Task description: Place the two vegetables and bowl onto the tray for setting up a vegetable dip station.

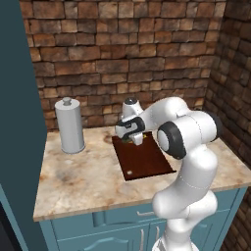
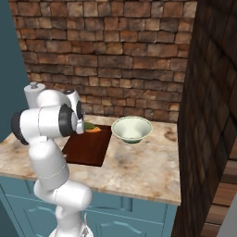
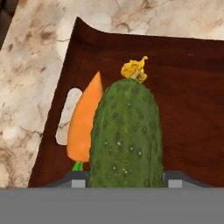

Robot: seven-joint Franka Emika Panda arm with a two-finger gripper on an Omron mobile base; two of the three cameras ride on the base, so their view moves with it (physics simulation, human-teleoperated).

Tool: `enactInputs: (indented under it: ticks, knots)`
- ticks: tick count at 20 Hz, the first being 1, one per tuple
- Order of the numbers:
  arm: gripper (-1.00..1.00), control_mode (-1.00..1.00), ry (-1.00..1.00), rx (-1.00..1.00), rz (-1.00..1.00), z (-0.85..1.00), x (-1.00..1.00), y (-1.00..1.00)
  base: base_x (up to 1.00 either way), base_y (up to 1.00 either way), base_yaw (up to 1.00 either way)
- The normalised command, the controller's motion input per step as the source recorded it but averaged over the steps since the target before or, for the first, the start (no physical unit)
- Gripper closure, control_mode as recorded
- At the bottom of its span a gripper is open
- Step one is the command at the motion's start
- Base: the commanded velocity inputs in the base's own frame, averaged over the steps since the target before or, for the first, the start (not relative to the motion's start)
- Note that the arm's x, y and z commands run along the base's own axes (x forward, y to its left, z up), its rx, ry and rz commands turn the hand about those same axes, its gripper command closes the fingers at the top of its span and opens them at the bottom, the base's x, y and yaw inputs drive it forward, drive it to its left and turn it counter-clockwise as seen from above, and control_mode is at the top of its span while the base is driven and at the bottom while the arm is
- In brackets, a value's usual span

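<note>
Between the fingers (image 3: 127, 183), cucumber (image 3: 127, 135) over tray (image 3: 188, 109), beside carrot (image 3: 84, 127).

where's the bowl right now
In the right base view the bowl sits on the counter just right of the tray, not on it.

Brick wall (image 1: 122, 54) across top, marble table (image 1: 83, 181) center, teal cabinet fronts (image 1: 103, 230) at bottom, dark teal panel (image 1: 14, 122) along left edge.

carrot (image 3: 85, 127) touching cucumber (image 3: 127, 135), near half of tray (image 1: 147, 164) bare
</note>
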Motion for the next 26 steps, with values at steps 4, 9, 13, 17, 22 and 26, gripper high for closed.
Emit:
enactInputs:
  ticks: [4,9,13,17,22,26]
  knots:
    - [1.0,-1.0,0.0,0.0,-0.27,-0.03,0.18,0.0,0.0,0.0,0.0]
    - [1.0,-1.0,0.0,0.0,-0.2,-0.16,0.19,-0.02,0.0,0.0,0.0]
    - [1.0,-1.0,0.0,0.0,-0.15,-0.17,0.21,-0.01,0.0,0.0,0.0]
    - [1.0,-1.0,0.0,0.0,-0.01,-0.04,0.19,0.0,0.0,0.0,0.0]
    - [1.0,-1.0,0.0,0.0,0.0,-0.05,0.11,-0.01,0.0,0.0,0.0]
    - [1.0,-1.0,0.0,0.0,0.0,0.0,0.0,-0.01,0.0,0.0,0.0]
